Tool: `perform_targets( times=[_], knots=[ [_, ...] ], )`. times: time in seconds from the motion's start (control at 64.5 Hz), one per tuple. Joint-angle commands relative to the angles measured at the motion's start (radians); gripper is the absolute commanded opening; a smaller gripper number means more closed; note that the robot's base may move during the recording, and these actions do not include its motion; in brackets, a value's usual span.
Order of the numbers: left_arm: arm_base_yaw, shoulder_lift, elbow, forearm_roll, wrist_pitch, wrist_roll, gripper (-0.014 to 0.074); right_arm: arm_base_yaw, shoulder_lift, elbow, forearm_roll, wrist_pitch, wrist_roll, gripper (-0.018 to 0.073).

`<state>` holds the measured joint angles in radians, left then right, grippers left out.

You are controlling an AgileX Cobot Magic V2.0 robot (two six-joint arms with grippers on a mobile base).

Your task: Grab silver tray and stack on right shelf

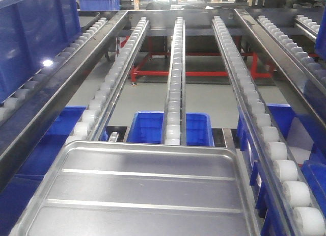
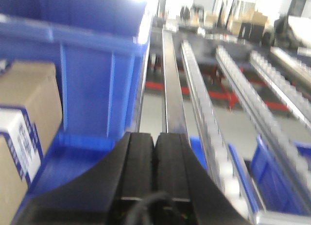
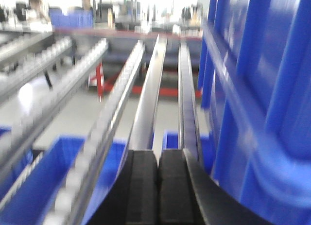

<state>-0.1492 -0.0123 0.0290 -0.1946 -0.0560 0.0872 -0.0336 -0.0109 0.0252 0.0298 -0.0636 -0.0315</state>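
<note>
The silver tray (image 1: 142, 190) fills the bottom of the front view. It is shiny, with a low rim and two long ridges across its floor, and it lies flat at the near end of the right shelf's white roller rails (image 1: 174, 78). Neither gripper shows in the front view. In the left wrist view my left gripper (image 2: 155, 134) is shut, its black fingers (image 2: 138, 162) pressed together with nothing between them. My right gripper (image 3: 158, 151) is likewise shut and empty in the right wrist view. The tray is out of sight in the right wrist view, but a corner of it shows at the bottom right of the left wrist view.
Blue bins (image 1: 147, 126) sit on a lower level under the rails. A large blue crate (image 1: 35, 32) stands on the neighbouring rack at left, beside a cardboard box (image 2: 24, 123). Another blue crate (image 3: 262, 89) rises close on the right. A red frame (image 1: 204, 73) stands behind.
</note>
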Motion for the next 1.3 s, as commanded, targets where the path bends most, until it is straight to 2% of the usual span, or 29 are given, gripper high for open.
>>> perform_targets(
  times=[0.0,0.109,0.217,0.341,0.419,0.543,0.621,0.667,0.745,0.838,0.9,0.993,1.039,1.133,1.195,1.288],
  knots=[
    [-0.005,-0.008,-0.086,-0.002,-0.084,0.003,-0.0100,0.002,-0.020,-0.066,-0.001,-0.136,-0.010,0.0066],
    [-0.005,0.037,-0.262,0.057,0.069,0.003,-0.0100,0.002,0.002,-0.189,-0.001,-0.074,-0.010,0.0066],
    [-0.005,0.138,-0.439,0.062,0.258,0.003,-0.0100,0.002,0.058,-0.312,-0.001,-0.031,-0.010,0.0071],
    [-0.007,0.281,-0.563,0.042,0.338,0.003,-0.0095,0.007,0.143,-0.388,-0.001,-0.011,-0.008,0.0085],
    [-0.007,0.371,-0.599,0.039,0.338,0.003,-0.0088,0.017,0.197,-0.409,-0.001,0.035,-0.007,0.0161],
    [-0.007,0.502,-0.626,0.022,0.353,0.003,-0.0088,0.040,0.273,-0.434,0.000,0.111,0.000,0.0360],
    [-0.007,0.554,-0.643,-0.003,0.386,0.004,-0.0078,0.058,0.302,-0.448,0.000,0.131,0.000,0.0424],
    [-0.007,0.576,-0.657,-0.005,0.414,0.004,-0.0036,0.071,0.319,-0.460,0.001,0.147,0.000,0.0440],
    [-0.015,0.603,-0.676,-0.005,0.452,0.014,0.0091,0.096,0.341,-0.481,0.013,0.187,0.000,0.0440],
    [-0.035,0.628,-0.693,-0.005,0.465,0.019,0.0253,0.143,0.386,-0.525,0.114,0.290,0.001,0.0440],
    [-0.087,0.642,-0.702,-0.005,0.471,0.019,0.0291,0.189,0.429,-0.563,0.221,0.374,0.001,0.0437],
    [-0.254,0.677,-0.709,-0.005,0.468,0.019,0.0272,0.272,0.508,-0.605,0.337,0.420,0.001,0.0437],
    [-0.345,0.696,-0.709,-0.005,0.478,0.019,0.0265,0.321,0.547,-0.616,0.369,0.404,0.001,0.0437],
    [-0.475,0.736,-0.709,0.026,0.479,0.023,0.0262,0.417,0.607,-0.617,0.385,0.348,0.001,0.0437],
    [-0.525,0.772,-0.712,0.019,0.481,-0.021,0.0262,0.475,0.647,-0.617,0.385,0.351,0.001,0.0437],
    [-0.535,0.848,-0.738,0.008,0.554,-0.069,0.0262,0.548,0.718,-0.617,0.385,0.398,0.001,0.0437]
  ],
)
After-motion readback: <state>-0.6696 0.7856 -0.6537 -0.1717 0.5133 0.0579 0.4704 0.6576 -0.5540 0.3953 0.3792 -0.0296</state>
